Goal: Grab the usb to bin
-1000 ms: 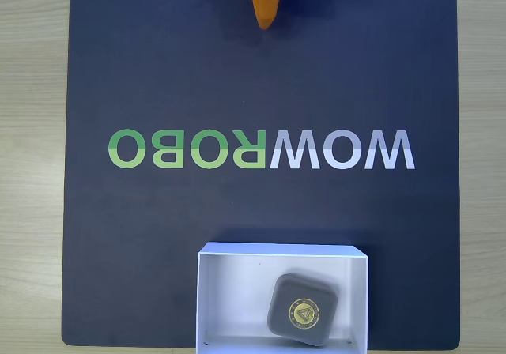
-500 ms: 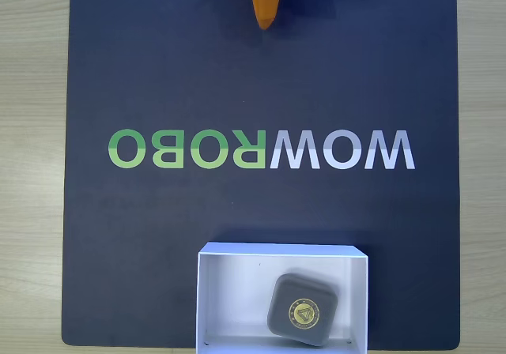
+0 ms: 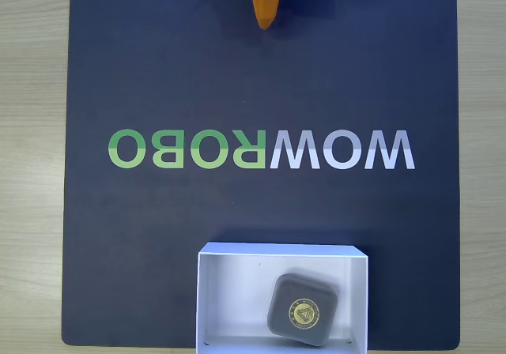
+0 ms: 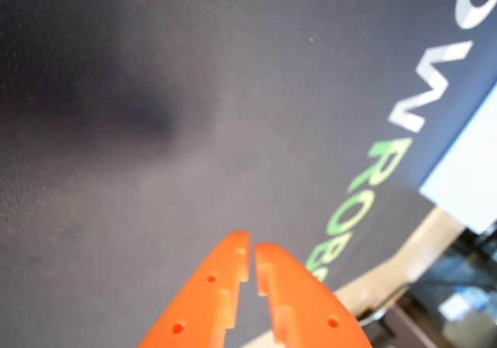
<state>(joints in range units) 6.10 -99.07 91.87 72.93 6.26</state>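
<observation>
Fixed view:
- The usb (image 3: 303,310) lies flat inside the bin (image 3: 229,291), in its right half, emblem up, turned a little askew to the walls.
- The bin sits at the bottom edge of the dark mat (image 3: 158,69), its lower side running off the picture.
- The gripper (image 3: 265,24) pokes in at the top edge as an orange point, tip aimed down toward the mat's middle.
- The usb is well apart from that tip: the whole mat and the mirrored green-and-white lettering (image 3: 261,149) lie between them.
- The usb lies slightly to the right of the tip's line, and nothing touches it.
- The mat rests on a pale wooden table (image 3: 32,133).

Wrist view:
- The gripper (image 4: 252,256) rises from the bottom edge, its two orange fingers (image 4: 211,301) drawn together at the tips, with only a thin slit between them.
- Nothing sits in that slit; the fingers are clenched on air above bare mat (image 4: 155,130).
- A white corner of the bin (image 4: 470,177) shows at the right edge, past the lettering (image 4: 365,200), far from the fingertips.
- A strip of table (image 4: 373,290) shows just beyond the mat's edge, lower right.
</observation>
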